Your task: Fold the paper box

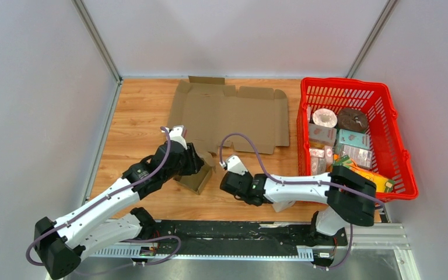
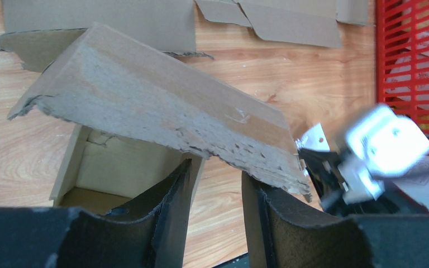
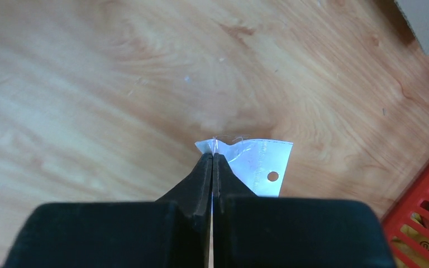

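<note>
I see left gripper (image 2: 217, 174) spread astride paper box (image 2: 145, 106) wall near table (image 1: 140, 116) middle, contact unclear; right gripper (image 3: 213, 159) clenched on clear plastic tab (image 3: 262, 162)

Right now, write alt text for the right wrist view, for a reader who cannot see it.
The right gripper, jaws shut, pinches the top edge of a clear plastic packet with a punched hole, above a wooden table. A red basket shows its corner at the lower right.
</note>
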### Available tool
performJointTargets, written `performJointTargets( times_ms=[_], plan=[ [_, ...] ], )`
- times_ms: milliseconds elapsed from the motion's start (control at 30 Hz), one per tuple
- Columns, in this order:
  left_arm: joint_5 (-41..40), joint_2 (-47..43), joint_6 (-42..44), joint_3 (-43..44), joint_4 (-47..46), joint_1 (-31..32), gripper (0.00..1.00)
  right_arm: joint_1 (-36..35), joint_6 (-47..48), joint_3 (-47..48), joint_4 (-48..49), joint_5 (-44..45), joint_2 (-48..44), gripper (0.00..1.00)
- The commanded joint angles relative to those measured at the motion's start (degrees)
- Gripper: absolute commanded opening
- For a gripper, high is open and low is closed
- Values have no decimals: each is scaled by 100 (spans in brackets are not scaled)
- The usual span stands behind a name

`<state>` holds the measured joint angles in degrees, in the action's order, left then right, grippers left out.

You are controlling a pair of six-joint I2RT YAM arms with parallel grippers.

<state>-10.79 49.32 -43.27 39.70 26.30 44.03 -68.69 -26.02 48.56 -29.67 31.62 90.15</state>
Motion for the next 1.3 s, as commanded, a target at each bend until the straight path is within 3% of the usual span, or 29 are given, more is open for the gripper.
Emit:
performJointTargets(
  times_ms=[0, 167, 367, 633, 867, 900, 967, 1000, 1033, 1200, 1267],
  plan=[
    [-37, -19, 160, 257, -310, -79, 46, -663, 281, -179, 452, 398, -796, 0],
    [-134, -28, 310, 371, -205, -123, 46, -1295, 782, -338, 1269, -724, -1823, 0],
    [217, -45, 617, 424, -205, -360, 47, -1376, 1624, -154, 3104, -2061, -2028, 0],
    [744, -28, 1092, 837, 410, -667, 49, -1288, 2793, 620, 4328, -1712, -545, 0],
    [806, -115, 1408, 1083, 1034, -887, 51, -814, 3191, 998, 5050, -1361, 317, 1],
    [797, -150, 1417, 1083, 1069, -931, 50, -787, 3243, 998, 5137, -1282, 380, 14],
    [815, -195, 1417, 1031, 1061, -975, 51, -760, 3358, 972, 5252, -922, 546, 23],
    [832, -230, 1400, 1005, 1044, -993, 51, -769, 3393, 972, 5270, -799, 582, 37],
    [850, -239, 1409, 987, 1035, -1010, 51, -760, 3410, 989, 5226, -676, 600, 44],
    [938, -300, 1338, 890, 973, -1028, 51, -910, 2911, 656, 4304, -472, -354, 58],
    [938, -300, 1312, 820, 903, -1028, 51, -910, 2438, 533, 3578, -402, -768, 57]
  ],
)
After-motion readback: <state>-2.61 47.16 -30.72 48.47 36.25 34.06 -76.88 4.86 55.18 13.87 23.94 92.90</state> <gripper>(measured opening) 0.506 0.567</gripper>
